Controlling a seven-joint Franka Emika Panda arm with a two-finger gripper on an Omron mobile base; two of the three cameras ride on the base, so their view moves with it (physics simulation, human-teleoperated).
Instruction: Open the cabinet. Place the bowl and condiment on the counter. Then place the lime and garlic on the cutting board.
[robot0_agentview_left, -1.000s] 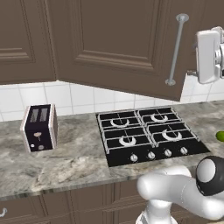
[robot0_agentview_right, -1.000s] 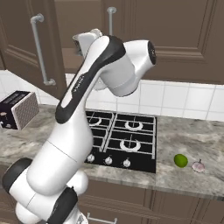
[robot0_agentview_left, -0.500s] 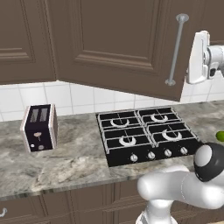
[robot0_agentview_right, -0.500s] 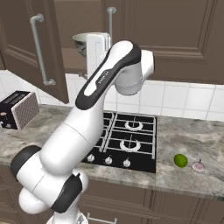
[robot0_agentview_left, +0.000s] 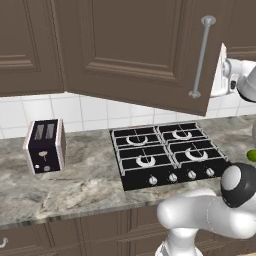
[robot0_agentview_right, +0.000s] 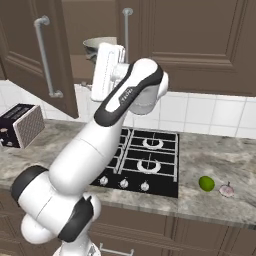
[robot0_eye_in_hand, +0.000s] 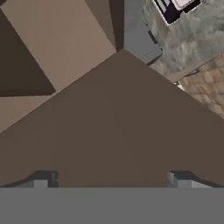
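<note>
The gripper (robot0_eye_in_hand: 109, 179) is spread wide with nothing between its fingers, up at the open cabinet (robot0_agentview_right: 35, 55), whose door hangs swung out. The bowl (robot0_agentview_right: 99, 46) sits on the shelf inside, just behind the hand. On the counter (robot0_agentview_right: 220, 155), the lime (robot0_agentview_right: 206, 183) lies right of the stove; no readable writing anywhere.

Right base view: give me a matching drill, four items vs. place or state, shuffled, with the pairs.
Items:
1. bowl
2. lime
3. toaster
4. cabinet door

Place or state:
A. on the counter, right of the stovetop
B. swung open
C. on the shelf inside the cabinet
D. on the counter, left of the stovetop

Pairs: 1-C, 2-A, 3-D, 4-B
</note>
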